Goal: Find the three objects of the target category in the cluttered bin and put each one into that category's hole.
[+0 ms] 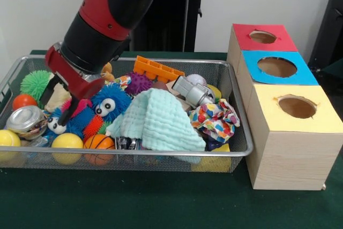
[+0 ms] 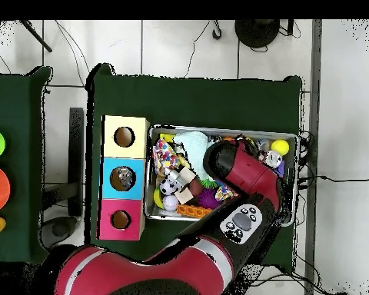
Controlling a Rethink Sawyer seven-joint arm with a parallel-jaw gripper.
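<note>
Here, front view: the end effector is above the bin, at the end farthest from the three boxes. Two dark fingers hang above the toys, one by a cream soft piece, the other by the blue fuzzy googly-eyed toy. They stand somewhat apart, but whether they pinch anything I cannot tell. The mint cloth lies mid-bin, between the end effector and the boxes. The hole, blue-framed, is the middle one of the row, beside the bin's opposite end.

Overhead view: the arm covers the end effector; fingers hidden. The bin lies long-axis toward the blue hole, which sits just beside its short end. Something pale shows inside that hole; unclear what.

Judgement: the coming carry runs along the bin's whole length, from the far end to the middle box, passing over the bin rim.
</note>
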